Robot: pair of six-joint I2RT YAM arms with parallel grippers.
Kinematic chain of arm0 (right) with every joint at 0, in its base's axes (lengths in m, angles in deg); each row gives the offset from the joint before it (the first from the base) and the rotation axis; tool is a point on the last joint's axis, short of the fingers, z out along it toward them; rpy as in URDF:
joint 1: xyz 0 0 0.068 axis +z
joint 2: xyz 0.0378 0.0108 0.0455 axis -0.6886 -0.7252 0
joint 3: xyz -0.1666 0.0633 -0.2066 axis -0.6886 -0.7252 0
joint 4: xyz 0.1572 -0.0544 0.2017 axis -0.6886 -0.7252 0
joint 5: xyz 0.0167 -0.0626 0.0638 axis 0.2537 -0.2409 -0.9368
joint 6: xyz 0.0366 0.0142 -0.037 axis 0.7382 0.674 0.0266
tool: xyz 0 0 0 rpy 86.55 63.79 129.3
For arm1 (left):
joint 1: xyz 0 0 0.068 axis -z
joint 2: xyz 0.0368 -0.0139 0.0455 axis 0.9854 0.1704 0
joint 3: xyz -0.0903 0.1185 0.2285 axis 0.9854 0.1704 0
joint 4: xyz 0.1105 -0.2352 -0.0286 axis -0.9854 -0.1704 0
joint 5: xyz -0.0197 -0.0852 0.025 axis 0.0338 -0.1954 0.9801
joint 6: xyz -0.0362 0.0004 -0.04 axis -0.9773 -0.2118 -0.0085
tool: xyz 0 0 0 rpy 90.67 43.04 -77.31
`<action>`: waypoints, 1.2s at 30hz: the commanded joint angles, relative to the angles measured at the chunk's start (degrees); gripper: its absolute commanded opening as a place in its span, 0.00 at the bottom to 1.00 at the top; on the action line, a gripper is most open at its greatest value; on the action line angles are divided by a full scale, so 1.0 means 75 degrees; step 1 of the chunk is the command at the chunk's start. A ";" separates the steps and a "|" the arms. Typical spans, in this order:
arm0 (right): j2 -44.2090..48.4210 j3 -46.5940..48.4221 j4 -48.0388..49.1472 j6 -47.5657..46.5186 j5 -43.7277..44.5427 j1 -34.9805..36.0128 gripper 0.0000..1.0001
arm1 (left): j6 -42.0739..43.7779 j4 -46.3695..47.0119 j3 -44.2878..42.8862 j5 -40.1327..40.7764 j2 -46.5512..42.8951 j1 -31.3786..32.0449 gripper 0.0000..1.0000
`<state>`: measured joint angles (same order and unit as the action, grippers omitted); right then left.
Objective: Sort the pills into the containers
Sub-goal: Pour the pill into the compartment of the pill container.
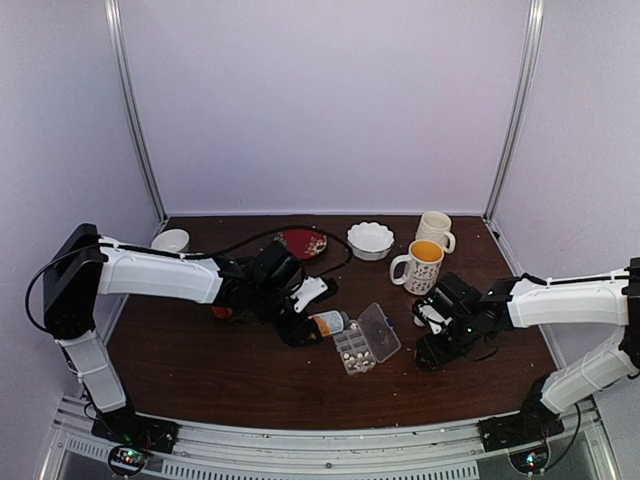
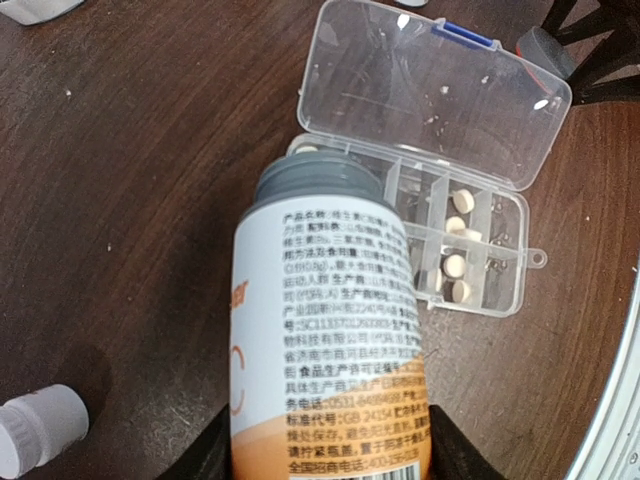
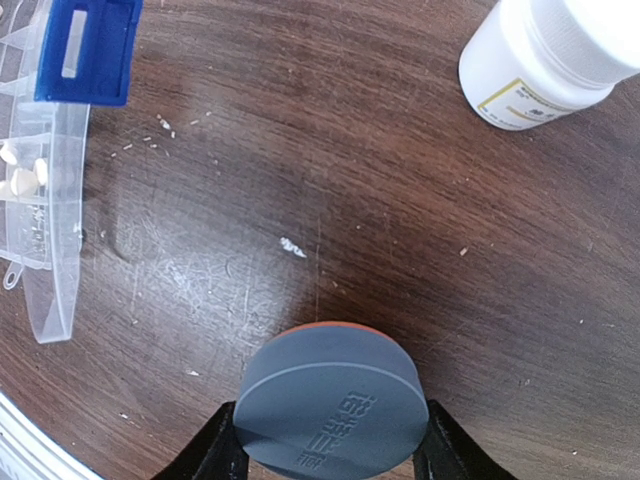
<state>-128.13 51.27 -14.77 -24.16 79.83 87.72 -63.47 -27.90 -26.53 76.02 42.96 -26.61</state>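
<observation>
The left gripper [image 2: 330,458] clamps an orange bottle [image 2: 330,330], mouth over the open box [image 2: 520,262]; pills [image 2: 455,265] lie in its compartments [image 2: 418,195]. The right gripper [image 3: 330,455] clamps a grey cap [image 3: 330,400].

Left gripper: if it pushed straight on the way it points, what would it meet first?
Probably the organizer box: the bottle clamped in the left gripper leads, its top over the box's near compartments. Its height above them is unclear.
</observation>
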 commanded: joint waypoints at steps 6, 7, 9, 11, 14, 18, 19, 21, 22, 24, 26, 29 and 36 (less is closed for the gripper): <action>-0.0058 -0.0001 0.0135 0.0031 -0.0083 -0.0058 0.01 | -0.0197 0.0605 0.0432 -0.0027 -0.0578 -0.0017 0.00; -0.0069 0.0010 0.0120 0.0035 -0.0085 -0.0058 0.01 | -0.0191 0.0595 0.0418 -0.0020 -0.0502 -0.0009 0.00; -0.0060 0.0022 0.0102 0.0032 -0.0085 -0.0058 0.01 | -0.0190 0.0571 0.0367 -0.0042 -0.0407 -0.0010 0.00; -0.0037 0.0018 0.0070 0.0032 -0.0082 -0.0058 0.01 | -0.0198 0.0488 0.0315 -0.0027 -0.0434 -0.0010 0.00; 0.0010 -0.0016 0.0066 0.0044 -0.0076 -0.0058 0.01 | -0.0201 0.0516 0.0387 0.0165 -0.0476 -0.0019 0.00; -0.0012 -0.0012 0.0076 0.0060 -0.0092 -0.0058 0.01 | -0.0226 0.0361 0.0389 0.0213 -0.0483 -0.0051 0.00; -0.0013 -0.0021 0.0080 0.0056 -0.0095 -0.0058 0.01 | -0.0254 0.0423 0.0451 0.0221 -0.0523 -0.0047 0.00; -0.0012 -0.0027 0.0093 0.0058 -0.0096 -0.0064 0.01 | -0.0269 0.0490 0.0524 0.0224 -0.0529 -0.0050 0.00; -0.0017 -0.0024 0.0100 0.0048 -0.0098 -0.0059 0.01 | -0.0254 0.0457 0.0512 0.0152 -0.0508 -0.0054 0.00; -0.0032 -0.0012 0.0088 0.0044 -0.0103 -0.0058 0.01 | -0.0185 0.0488 0.0477 -0.0131 -0.0464 -0.0047 0.00; -0.0019 -0.0023 0.0097 0.0055 -0.0108 -0.0058 0.01 | -0.0152 0.0526 0.0399 -0.0182 -0.0403 -0.0053 0.00; -0.0002 -0.0035 0.0100 0.0073 -0.0125 -0.0058 0.01 | -0.0120 0.0470 0.0181 -0.0239 -0.0236 -0.0048 0.00; 0.0062 -0.0082 0.0093 0.0079 -0.0115 -0.0058 0.00 | -0.0125 0.0422 0.0161 -0.0224 -0.0173 -0.0049 0.00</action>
<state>-128.29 51.25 -14.55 -24.01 79.16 87.72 -64.72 -26.50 -23.87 74.97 41.67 -26.63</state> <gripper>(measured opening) 0.537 0.527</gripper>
